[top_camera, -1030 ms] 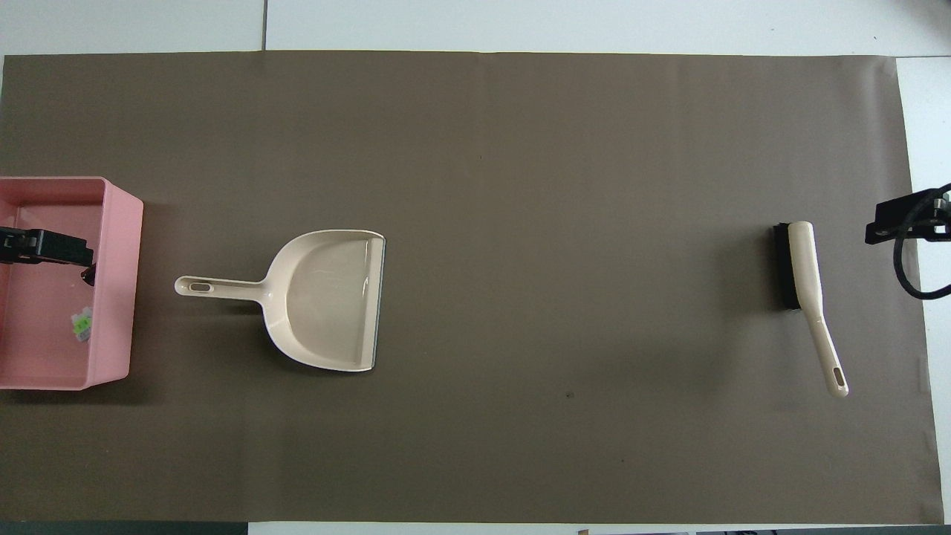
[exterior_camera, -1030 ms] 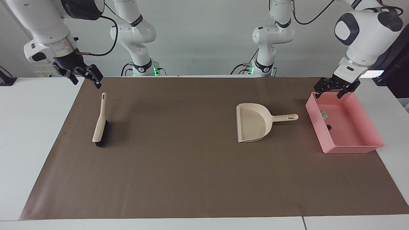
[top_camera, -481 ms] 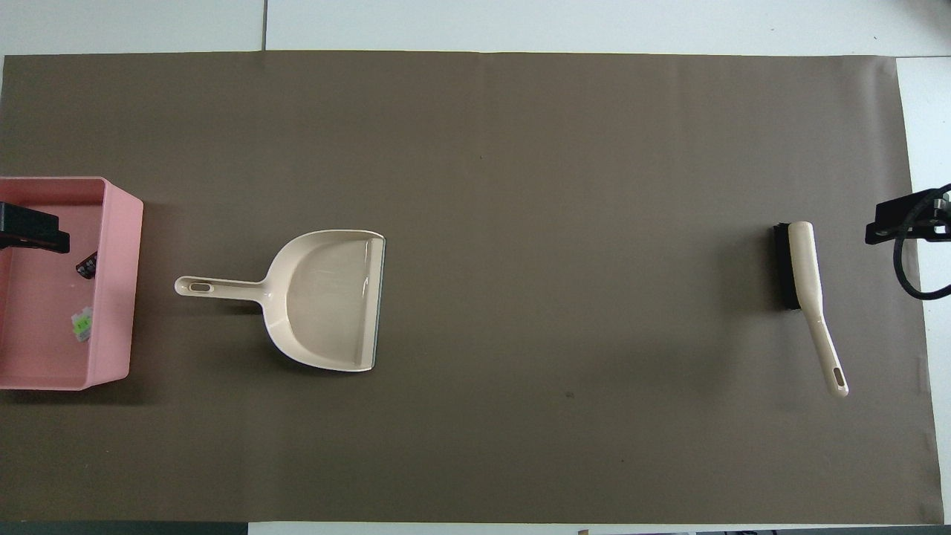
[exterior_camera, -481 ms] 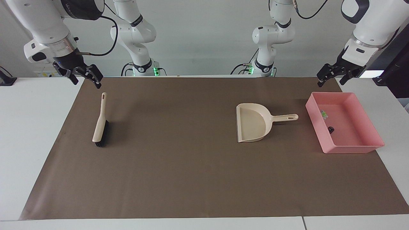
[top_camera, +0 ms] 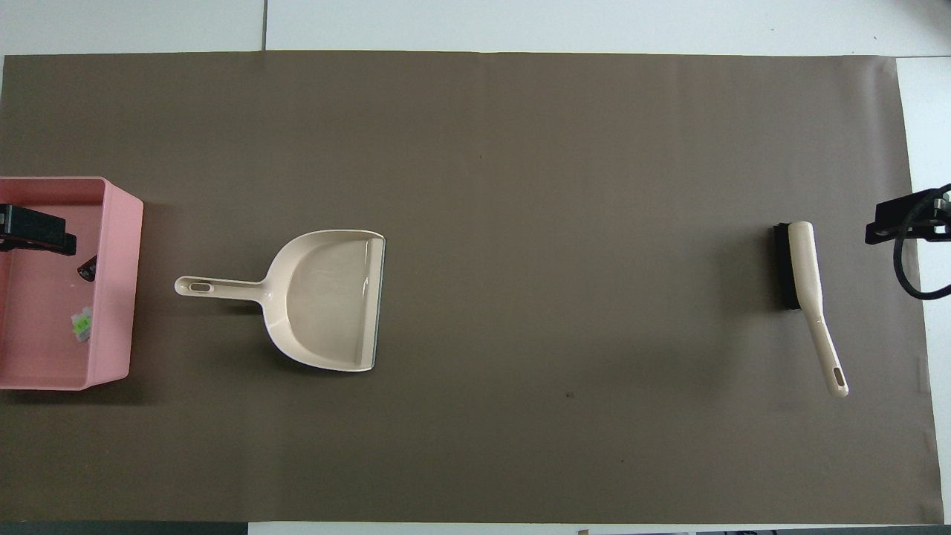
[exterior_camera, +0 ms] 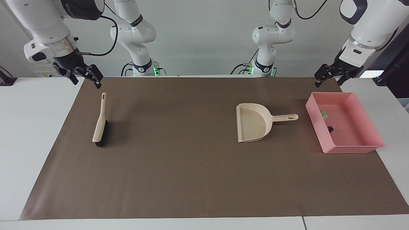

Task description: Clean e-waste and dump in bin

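We find the scraps (exterior_camera: 324, 114) lying in the pink bin (exterior_camera: 370, 147), a pale green-marked piece and a black piece (exterior_camera: 330, 129) near the wall that faces the dustpan, so we judge the dumping done. The bin sits at the left arm's end of the brown mat (exterior_camera: 191, 179), with part of it out over the bare counter (exterior_camera: 28, 134).

Just beside the bin lies the empty dustpan (exterior_camera: 252, 126), its handle pointing at the bin and its mouth toward the middle of the mat, handy for tipping. Well apart, at the right arm's end, the brush (exterior_camera: 100, 123) lies on its side with the bristles on the mat. We see no scraps left on the mat.

Our left pincer (exterior_camera: 330, 76) hangs high over the bin, jaws spread wide and holding nothing. Our right pincer (exterior_camera: 83, 76) waits high near the brush's bristle head, likewise wide and empty.
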